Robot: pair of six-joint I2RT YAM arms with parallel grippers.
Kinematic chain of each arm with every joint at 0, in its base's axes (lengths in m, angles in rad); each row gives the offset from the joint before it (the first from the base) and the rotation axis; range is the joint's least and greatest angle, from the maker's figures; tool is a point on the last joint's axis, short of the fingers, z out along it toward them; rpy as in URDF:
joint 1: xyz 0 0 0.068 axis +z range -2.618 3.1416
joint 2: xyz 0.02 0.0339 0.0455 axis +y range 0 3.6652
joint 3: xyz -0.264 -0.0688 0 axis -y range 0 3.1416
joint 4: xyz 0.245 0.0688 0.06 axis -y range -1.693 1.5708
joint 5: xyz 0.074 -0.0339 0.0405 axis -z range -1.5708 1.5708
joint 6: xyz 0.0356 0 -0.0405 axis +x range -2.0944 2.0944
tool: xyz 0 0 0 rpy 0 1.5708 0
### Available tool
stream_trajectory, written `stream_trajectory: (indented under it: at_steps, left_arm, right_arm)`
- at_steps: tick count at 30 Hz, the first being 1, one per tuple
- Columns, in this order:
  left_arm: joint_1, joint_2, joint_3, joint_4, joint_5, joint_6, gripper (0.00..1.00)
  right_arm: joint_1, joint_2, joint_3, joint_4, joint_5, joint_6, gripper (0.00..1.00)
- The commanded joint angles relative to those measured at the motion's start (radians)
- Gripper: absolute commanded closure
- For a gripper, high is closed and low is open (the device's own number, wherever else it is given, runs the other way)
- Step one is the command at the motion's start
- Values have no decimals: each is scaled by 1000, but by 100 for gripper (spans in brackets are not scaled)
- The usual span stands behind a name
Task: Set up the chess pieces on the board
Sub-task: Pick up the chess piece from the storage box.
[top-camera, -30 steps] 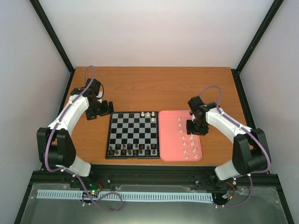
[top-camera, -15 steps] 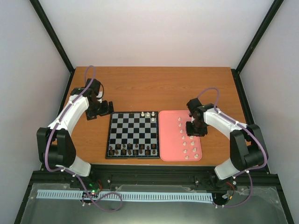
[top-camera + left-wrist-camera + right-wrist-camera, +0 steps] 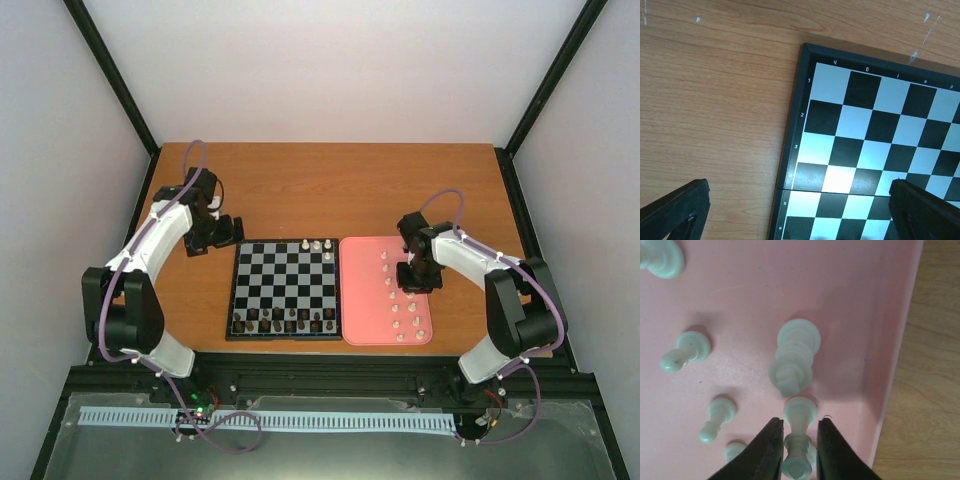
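Our right fingers (image 3: 771, 450) flank a cream chess piece in the pink tray (image 3: 855, 315); contact we cannot tell. Light, hard, slippery: pinch its stem. Left fingers (image 3: 675, 210) gape beside the board (image 3: 865, 130).

Top camera overlooks the whole table (image 3: 320, 185) from above-behind; close wrist cameras look down, left on board (image 3: 867, 132) corner, right on tray (image 3: 850, 300).

Left tool (image 3: 800, 212) at full spread; right tool (image 3: 799, 442) low, jaws narrowly apart.

Pink tray (image 3: 362, 300), black-and-pale-grey checked board (image 3: 285, 281)
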Motion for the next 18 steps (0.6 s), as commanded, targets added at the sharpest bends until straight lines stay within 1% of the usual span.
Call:
stream_trajectory:
  at_steps: [1,4,6,12,15,18]
  left_arm:
    - [6,18,46,1,-6,17,0]
    - [5,26,51,0,-9,18,0]
    - [5,31,52,1,-9,15,0]
    - [6,44,56,-4,-15,10,0]
    - [6,48,64,-8,-8,6,0]
    - [5,53,75,-7,3,4,0]
  right_arm:
    - [-5,1,22,5,25,-1,82]
    - [-5,-9,29,-10,30,1,90]
    - [-6,-23,39,-30,33,4,93]
    - [-5,-101,114,-130,8,18,95]
    - [-4,-124,202,-213,-10,10,96]
    - [-2,-106,330,-282,-11,-17,96]
